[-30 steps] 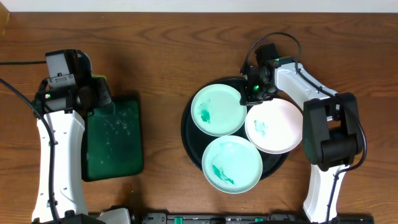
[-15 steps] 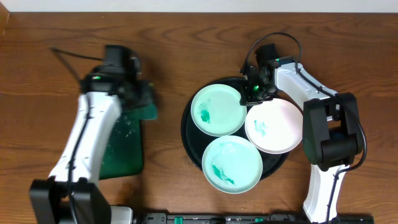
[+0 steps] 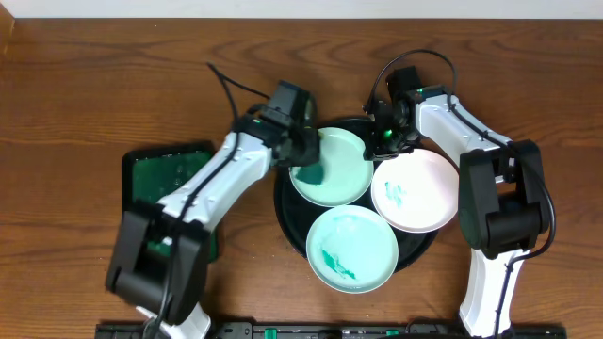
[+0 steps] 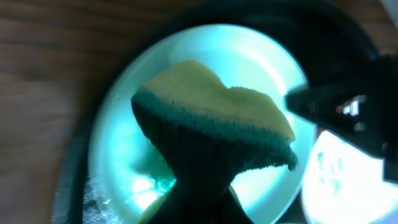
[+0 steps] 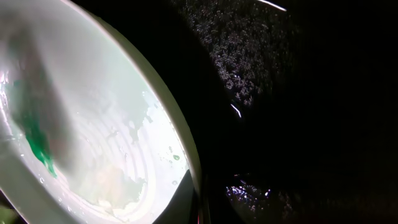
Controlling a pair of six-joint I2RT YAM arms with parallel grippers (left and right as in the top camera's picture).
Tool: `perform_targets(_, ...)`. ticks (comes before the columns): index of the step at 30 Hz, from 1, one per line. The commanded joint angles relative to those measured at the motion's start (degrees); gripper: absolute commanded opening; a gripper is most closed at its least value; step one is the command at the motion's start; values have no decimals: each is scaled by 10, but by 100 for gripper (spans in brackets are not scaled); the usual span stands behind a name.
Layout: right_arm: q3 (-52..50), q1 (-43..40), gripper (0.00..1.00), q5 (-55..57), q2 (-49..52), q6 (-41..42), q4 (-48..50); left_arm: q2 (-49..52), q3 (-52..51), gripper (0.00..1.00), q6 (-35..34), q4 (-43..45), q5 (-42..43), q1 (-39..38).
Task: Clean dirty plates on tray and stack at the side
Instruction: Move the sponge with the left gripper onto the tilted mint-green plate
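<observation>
Plates (image 3: 363, 231), three of them, lie side by side on the glossy black tray (image 3: 286, 209): a mint-green plate (image 3: 347, 155) at the far left, a white plate (image 3: 422, 193) at the right, and a second mint-green plate (image 3: 351, 252) nearest the robot. Green smears show on the white plate and on the near mint one. The left gripper (image 3: 303, 162) hangs over the far mint plate's left part, its jaws pinching a sponge (image 4: 211, 124) with a yellow top and a dark green underside. Whether the sponge touches the plate I cannot tell. The right gripper (image 3: 386, 137) sits at the tray's far edge between the far mint plate and the white one, jaws pressed together. Whether they nip a rim is not clear. A rectangular dark green tray (image 3: 155, 174) lies well to the left on the wooden table (image 3: 113, 75), partly under the left arm.
</observation>
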Motion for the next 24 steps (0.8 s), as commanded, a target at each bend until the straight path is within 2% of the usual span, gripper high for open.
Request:
perform_targets(1,-4,5,1,-7,18,2,-5,23,1,7,-48,31,62,-9)
perform_targets(6,-4,5,1,-7,18,2,-5,75,1,7,-86,68,82,-28)
perform_targets(11,-4,5,1,-7,18,2,-12,131,1,7,-75,57,75,-28)
perform_targets(18,-4,5,1,-7,18,2,-14,131,2,7,-15,-35,-42,8)
perform_targets(24,-4,5,1,-7,18,2,-15,104,2,7,37,-69,-149,24)
